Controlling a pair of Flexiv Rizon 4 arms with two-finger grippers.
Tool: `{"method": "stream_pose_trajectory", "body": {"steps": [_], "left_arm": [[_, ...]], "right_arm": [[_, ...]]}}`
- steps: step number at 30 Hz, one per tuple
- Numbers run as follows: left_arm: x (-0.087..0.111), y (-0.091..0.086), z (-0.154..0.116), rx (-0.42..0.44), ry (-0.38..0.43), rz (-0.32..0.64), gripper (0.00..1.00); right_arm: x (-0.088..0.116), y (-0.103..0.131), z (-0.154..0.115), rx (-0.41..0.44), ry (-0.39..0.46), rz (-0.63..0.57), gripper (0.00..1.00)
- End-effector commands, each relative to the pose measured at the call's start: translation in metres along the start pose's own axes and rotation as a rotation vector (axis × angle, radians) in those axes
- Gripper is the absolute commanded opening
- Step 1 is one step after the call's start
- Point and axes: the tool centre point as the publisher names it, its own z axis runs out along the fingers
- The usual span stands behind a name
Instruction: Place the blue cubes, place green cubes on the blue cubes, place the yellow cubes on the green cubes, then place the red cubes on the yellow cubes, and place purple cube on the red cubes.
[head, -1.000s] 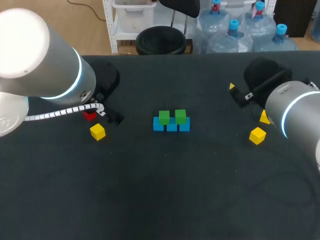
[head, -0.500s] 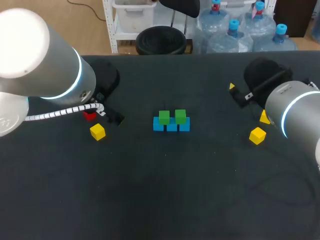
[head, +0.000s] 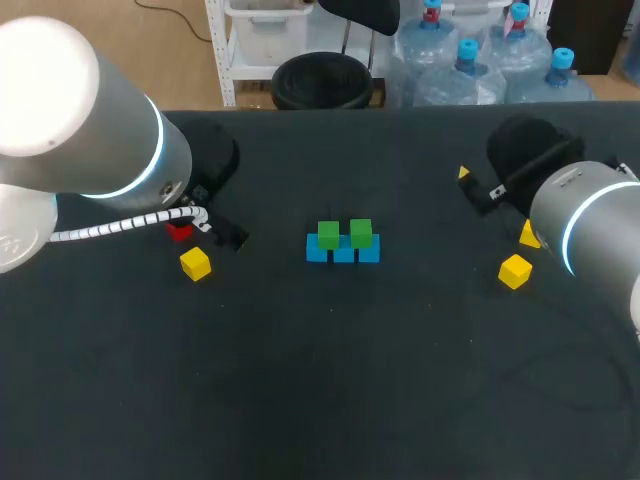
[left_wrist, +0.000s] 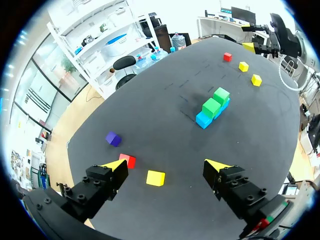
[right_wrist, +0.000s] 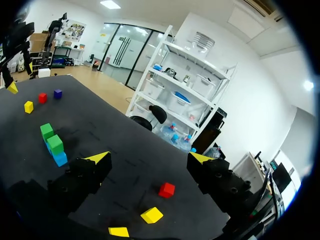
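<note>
Cubes first: you have three blue cubes (head: 343, 252) in a touching row at the middle of the table (head: 330, 390), and two green cubes (head: 328, 235) sit on top of that row, one toward each end with a small gap between them. Your left gripper (left_wrist: 166, 166) hangs above the table's left part with its fingers spread wide and nothing between them. On the cloth beneath it you can see a yellow cube (left_wrist: 155, 178), a red cube (left_wrist: 127, 160) just beside the tip of one finger, and a purple cube (left_wrist: 113, 139) a little farther out; all three lie apart from one another. Your right gripper (right_wrist: 150, 158) is over the table's right part, likewise wide apart and empty. Below the gap between its fingers lie a second red cube (right_wrist: 166, 190) and two more yellow cubes (right_wrist: 151, 215), well apart from the stack.
</note>
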Motion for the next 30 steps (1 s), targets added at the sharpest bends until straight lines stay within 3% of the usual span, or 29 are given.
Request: {"method": "stream_pose_trajectory", "body": {"steps": [1,5,8,13,19,30], "left_arm": [[0.000,0.001,0.000,0.002,-0.002,0.001,1.00],[-0.001,0.000,-0.005,-0.001,0.002,-0.008,1.00],[-0.003,-0.003,-0.012,0.046,0.000,0.041,1.00],[-0.005,-0.014,-0.017,0.113,0.018,0.227,1.00],[-0.006,-0.023,-0.015,0.124,0.089,0.461,1.00],[-0.043,-0.019,-0.009,0.061,0.113,0.524,1.00]], "right_arm": [[0.004,-0.002,0.000,-0.007,-0.078,0.001,1.00],[0.004,-0.002,0.000,-0.007,-0.078,0.001,1.00],[0.004,-0.002,0.000,-0.007,-0.078,0.001,1.00],[0.004,-0.002,0.000,-0.007,-0.078,0.001,1.00],[0.004,-0.002,0.000,-0.007,-0.078,0.001,1.00],[0.004,-0.002,0.000,-0.007,-0.078,0.001,1.00]]}}
